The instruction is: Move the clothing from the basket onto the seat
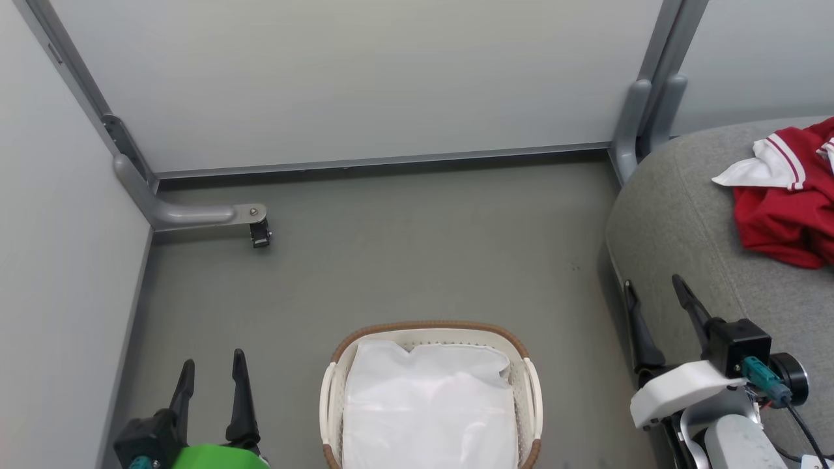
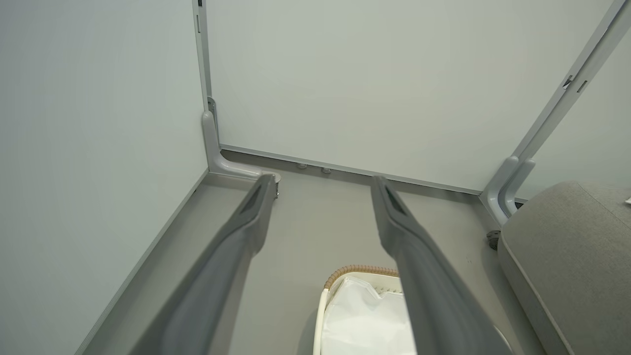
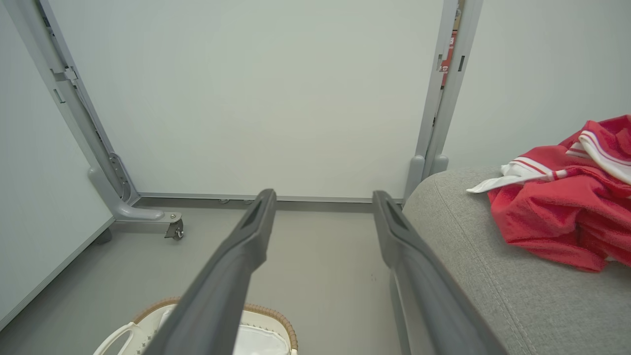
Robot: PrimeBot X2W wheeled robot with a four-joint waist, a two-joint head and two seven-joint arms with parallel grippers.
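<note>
My left gripper [image 1: 214,358] hangs with its two dark fingers spread and nothing between them. The oval cream-white plastic laundry basket [image 1: 427,324], brown woven-look rim on top, stands on the grey floor [image 1: 391,260] just to its right, between my two grippers, with a plain white cloth liner [image 1: 430,404] inside. My right gripper [image 1: 652,281] is likewise spread and empty, its fingers close beside the rounded edge of the large grey fabric seat [image 1: 677,215]. The red sports clothing [image 1: 788,221], with white panels and striped trim, lies crumpled on that seat, ahead and to the right of those fingers, well apart from them.
</note>
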